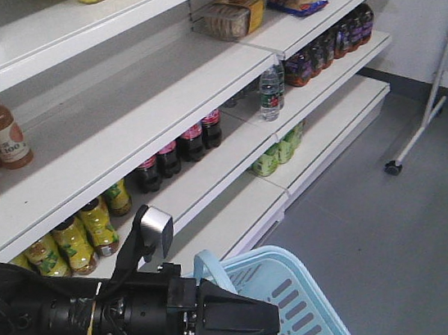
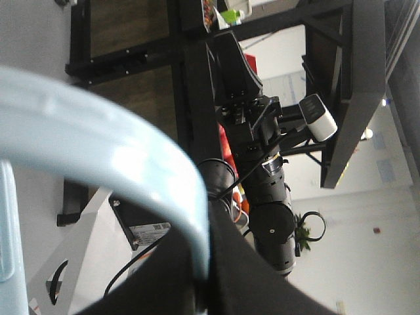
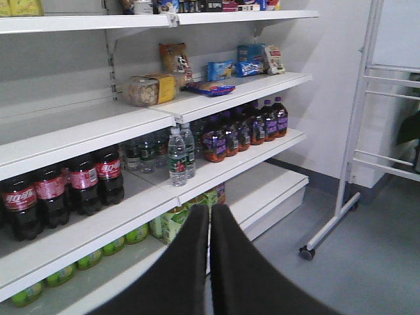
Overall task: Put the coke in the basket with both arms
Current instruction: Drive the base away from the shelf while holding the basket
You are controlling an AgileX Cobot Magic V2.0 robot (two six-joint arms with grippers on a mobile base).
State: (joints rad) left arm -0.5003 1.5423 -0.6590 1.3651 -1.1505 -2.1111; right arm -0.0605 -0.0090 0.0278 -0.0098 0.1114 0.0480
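The left gripper (image 1: 269, 320) is closed on the light blue handle (image 1: 206, 262) of the basket (image 1: 310, 321). In the left wrist view its 2 black fingers (image 2: 262, 289) press from both sides on the thick handle bar, which curves down between them. In the front view the left arm (image 1: 54, 318) comes in from the left side and the gripper lies just over the near rim of the basket, at the bottom of the picture. The right gripper (image 3: 209, 213) is closed too, but on nothing: its 2 fingers meet with only a thin line between them, and they point toward the shelves. The coke bottles (image 3: 108, 174), dark with red labels, stand in a row on a white shelf (image 3: 85, 226), to the left of 2 clear water bottles (image 3: 177, 156) and well apart from the basket. One shelf lower, the front view shows yellow-green bottles (image 1: 77, 240). The left wrist view also shows the right arm (image 2: 262, 177) from below, with its silver-grey camera box (image 2: 319, 117). A white rack on wheels (image 3: 348, 170) stands on the grey floor (image 3: 367, 262) at the right.
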